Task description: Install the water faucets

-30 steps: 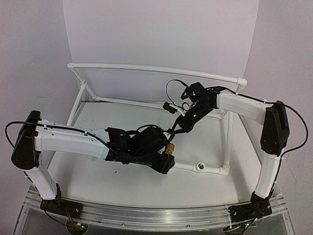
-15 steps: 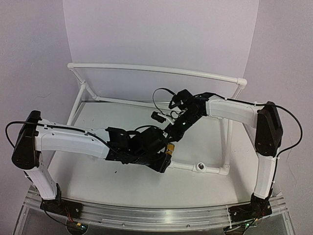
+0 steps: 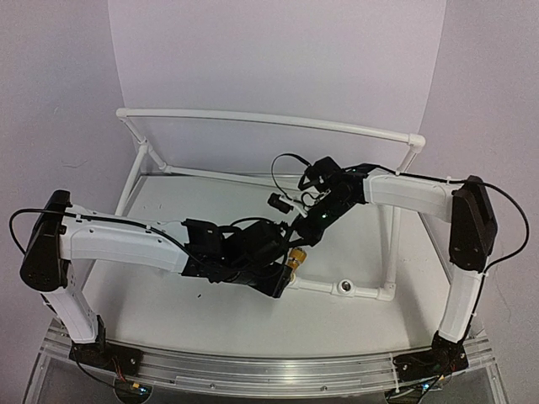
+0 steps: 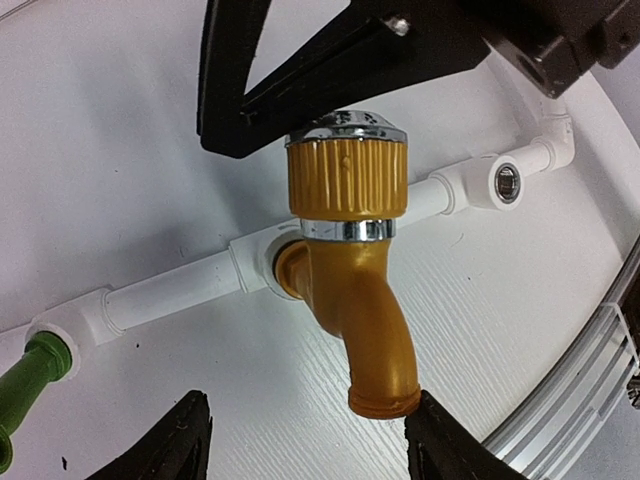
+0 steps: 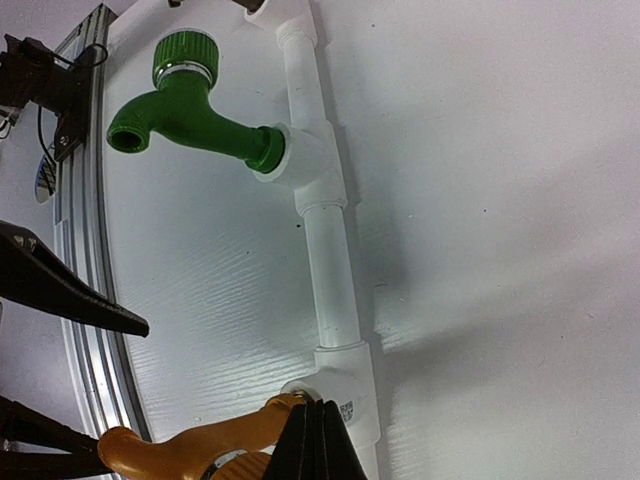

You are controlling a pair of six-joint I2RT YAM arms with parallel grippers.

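**Gold faucet seated, right gripper pressing at its cap**

The gold faucet [image 4: 345, 260] is sitting in the middle socket of the white frame [image 5: 325, 250], with its spout pointing toward 5 o'clock in the left wrist view. The left gripper [image 4: 312, 445] is waiting with its fingers spread on both sides of the spout, probably to steady the faucet if it is turning. Whether one finger is touching the spout, I cannot tell from this angle.

The right gripper [image 5: 318, 420] is coming from 12 o'clock with its fingers pressed together. Its tips are meeting the chrome cap, as I judge it, to push or twist the faucet tighter into the socket.

The green faucet [image 5: 195, 110] is already standing in the socket at 8 o'clock from the gold one. The socket [image 4: 507, 183] at 2 o'clock is empty. The grey faucet is only partly showing, at the top edge of the right wrist view.

Compared with one second ago, the right arm has moved from 1 o'clock down toward the gold faucet, while the left arm has stayed in place.
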